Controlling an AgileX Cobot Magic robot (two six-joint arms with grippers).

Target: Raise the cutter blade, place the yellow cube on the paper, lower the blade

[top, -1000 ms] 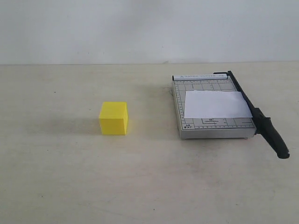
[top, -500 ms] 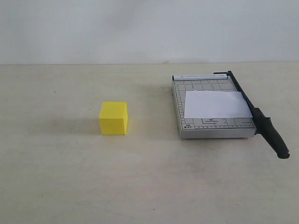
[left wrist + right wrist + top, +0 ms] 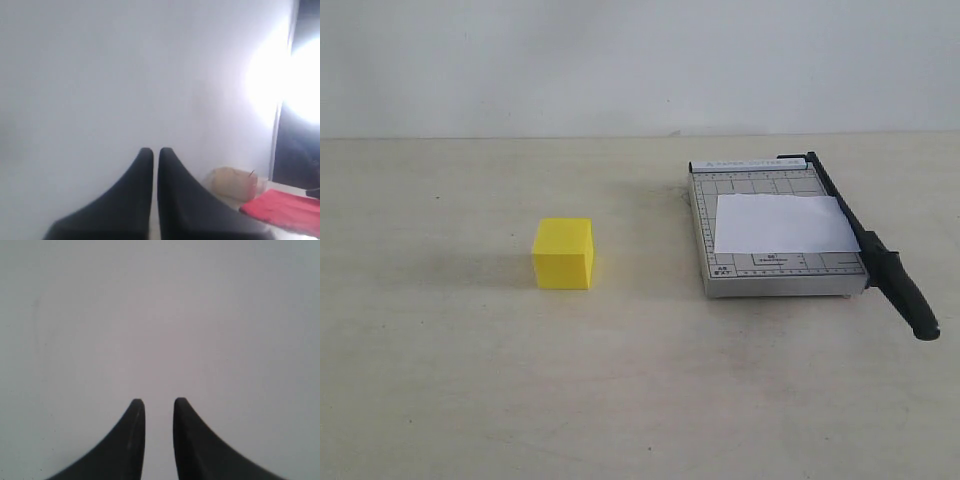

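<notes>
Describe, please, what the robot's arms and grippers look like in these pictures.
The left gripper and right gripper each show two plain black fingers, broad at the base, curving to narrow rounded tips. No cables or markings are visible, and the arms themselves are out of view.

Zero delta for you on the exterior view. The yellow cube [image 3: 563,254], the paper [image 3: 782,224] and the cutter blade [image 3: 872,248] sit exactly where both earlier shots put them: no shift, no tilt, and the blade lies as low as before. The wrist views come with no earlier shot, so you can't diff those.
</notes>
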